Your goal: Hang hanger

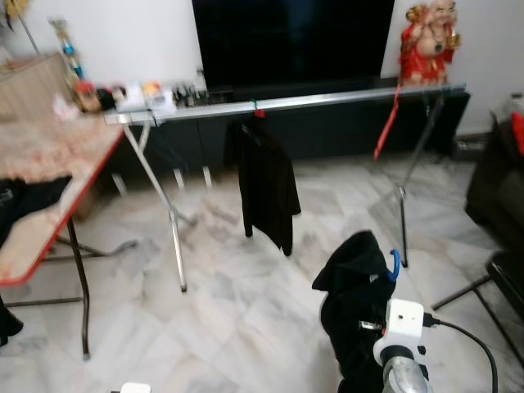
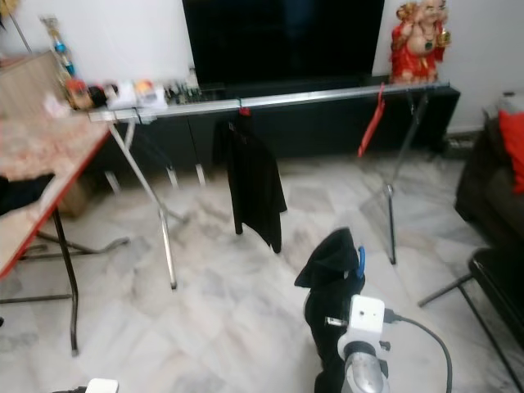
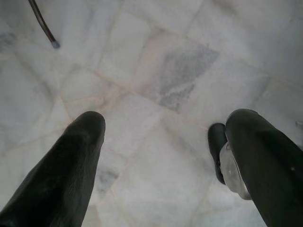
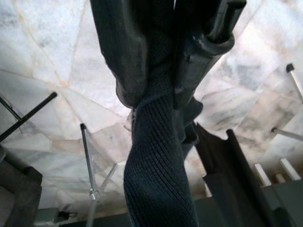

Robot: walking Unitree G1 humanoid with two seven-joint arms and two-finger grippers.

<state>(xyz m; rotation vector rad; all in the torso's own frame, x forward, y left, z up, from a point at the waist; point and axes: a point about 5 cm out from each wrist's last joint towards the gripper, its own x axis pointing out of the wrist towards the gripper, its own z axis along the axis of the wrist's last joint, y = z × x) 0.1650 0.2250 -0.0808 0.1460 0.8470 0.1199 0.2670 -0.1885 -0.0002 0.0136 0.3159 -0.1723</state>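
My right gripper (image 4: pixel 158 90) is shut on a black garment (image 1: pixel 354 303) that hangs on a blue hanger (image 1: pixel 395 264); the hook sticks out at the garment's upper right. I hold it low over the marble floor, well short of the silver clothes rail (image 1: pixel 327 100). Another black garment (image 1: pixel 266 184) hangs on the rail from a red hanger, and an empty red hanger (image 1: pixel 386 123) dangles further right. My left gripper (image 3: pixel 161 127) is open over bare floor tiles, with nothing between its fingers.
A folding table (image 1: pixel 49 155) with a red edge stands at the left, dark clothes on it. Behind the rail is a black TV cabinet (image 1: pixel 344 123) with a red figurine (image 1: pixel 427 41). A dark chair (image 1: pixel 499 196) is at the right.
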